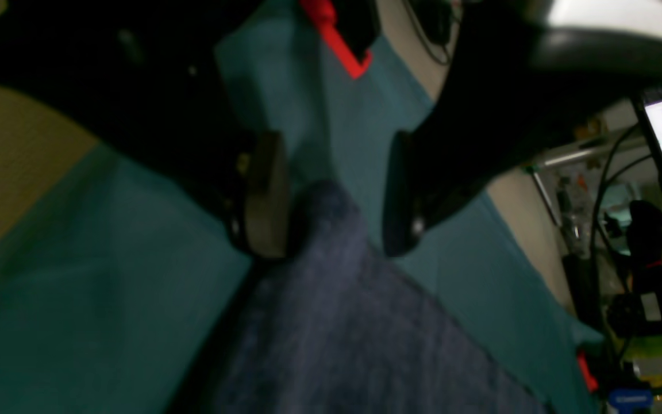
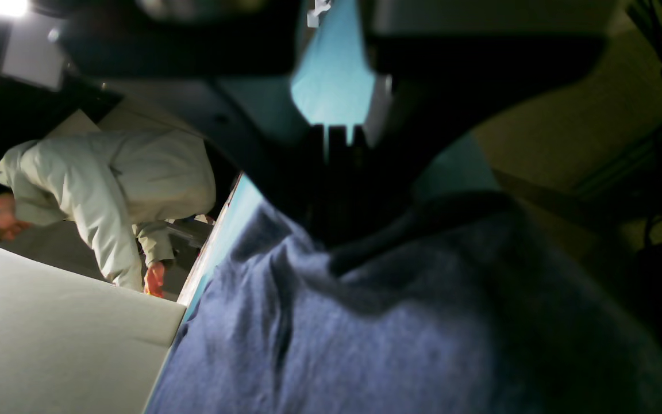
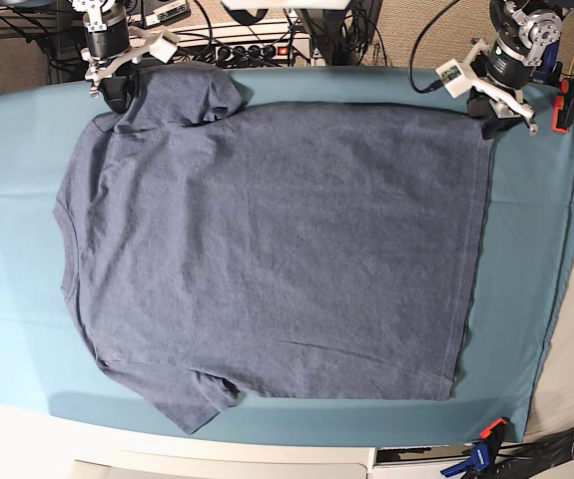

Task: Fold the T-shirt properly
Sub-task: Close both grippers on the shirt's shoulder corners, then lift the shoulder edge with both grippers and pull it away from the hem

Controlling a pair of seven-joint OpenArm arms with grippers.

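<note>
T-shirt [image 3: 267, 249]: lies spread flat, plain side up, over most of the tabletop; collar end toward the left edge, hem toward the right edge; no lettering shows.
Sleeves: one points toward the front edge; the other, at the far left corner, is bunched up under the right arm.
Teal cloth [image 3: 17, 249]: covers the tabletop and shows bare along the left, right and front edges.
Left gripper [image 1: 331, 195]: jaws stand partly open over the hem corner at the far right of the tabletop; a corner of the blue fabric lies between them, close against one finger [image 1: 265, 195], not clamped.
Right gripper [image 2: 337, 190]: closed at the bunched sleeve near the far left corner; the wrist view shows fabric rising into the dark jaws, so it is clamped on the T-shirt, though the fingertips themselves are lost in shadow.
Hard to make out: both wrist views are dim and blurred; the left wrist view shows only a wedge of the T-shirt.
Cut off: clamps [image 3: 481, 454] at the front right corner are partly out of frame.
Background: a person in a pale jacket [image 2: 107, 190] bends over beyond the tabletop's edge.
</note>
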